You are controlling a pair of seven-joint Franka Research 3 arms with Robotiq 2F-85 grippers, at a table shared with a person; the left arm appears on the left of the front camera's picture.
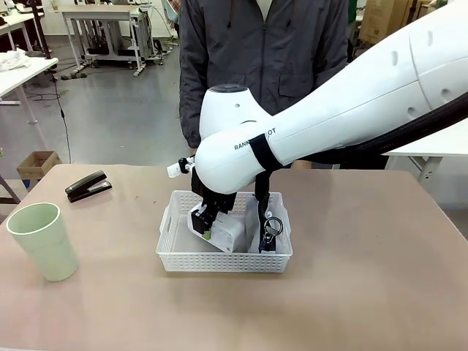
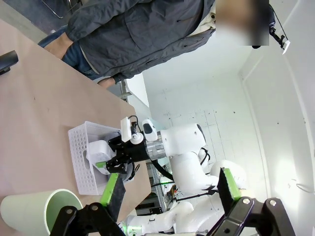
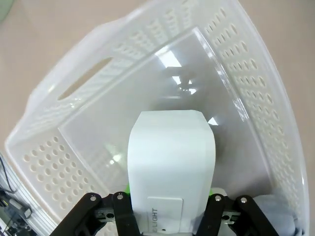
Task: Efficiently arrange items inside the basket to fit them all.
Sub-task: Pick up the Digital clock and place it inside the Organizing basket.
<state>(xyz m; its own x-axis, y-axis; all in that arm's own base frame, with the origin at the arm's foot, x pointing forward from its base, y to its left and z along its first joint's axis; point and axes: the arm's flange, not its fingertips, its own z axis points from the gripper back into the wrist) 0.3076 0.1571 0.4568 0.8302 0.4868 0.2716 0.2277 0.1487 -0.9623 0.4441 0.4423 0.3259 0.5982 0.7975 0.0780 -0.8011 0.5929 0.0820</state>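
Basket [image 1: 223, 263] is sitting mid-worktop [image 1: 351, 292]. Its thin perforated plastic walls are looking light and a bit flexy, so it's prob. sliding if nudged, and the cut-out end handles are offering the best hold. Grey pouch [image 1: 251, 223] is standing on edge inside the basket along its right side, w/ a black zipper pull and ring hanging by it. It's looking soft and floppy, so pinching the zipper edge is seeming best; no print on it is reading from here. Pale green cup [image 1: 42, 240] is standing upright at the worktop's left, well apart from the basket. It's looking light, stiff and smooth, prob. slippery, so gripping over the rim is seeming safest. Black stapler [image 1: 88, 185] is lying flat at far left, also outside the basket, looking dense and rigid and narrow enough to clamp across the body. Small white box [image 1: 227, 238] is hanging tilted in the basket's left half, w/ the right claw [image 1: 207, 221] clenching it across its sides. It's looking light and stiff w/ glossy faces, so it's needing a firm squeeze w/o crushing. Can't tell if its lower corner is touching the basket floor. Meanwhile the left claw [image 2: 170, 186] is hovering released, fingers wide, grasping nothing. Writing: the box label is showing "LIGHT", rest cut off; the right arm is showing "RAN" and "OT" either side of a black strap.
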